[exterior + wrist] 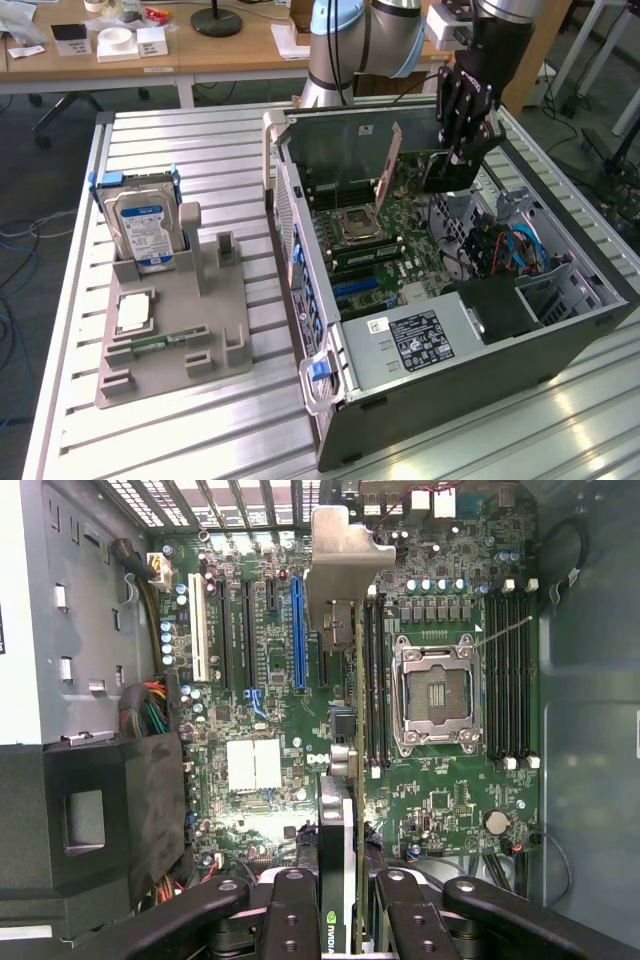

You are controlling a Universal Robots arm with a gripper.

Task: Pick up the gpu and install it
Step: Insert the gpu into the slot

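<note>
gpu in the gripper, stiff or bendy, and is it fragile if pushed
Probably stiff: the gpu runs straight, edge-on, out from the gripper with no visible sag. Likely light for its length, being a thin card. Probably unforgiving of sideways pushes: it is held near one end, its metal bracket far out.

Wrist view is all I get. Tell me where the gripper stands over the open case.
Observer: The black gripper, clamped on the gpu, a dark flat card, hangs over the grey metal computer case's far end in the exterior view.
Operator: Report the parts tray.
Observer: The grey moulded tray on the exterior view's left holds an upright silver hard drive with a blue-white label.
Operator: List the rest.
Observer: A square silver processor and a narrow green memory stick lie flat on it.
</note>
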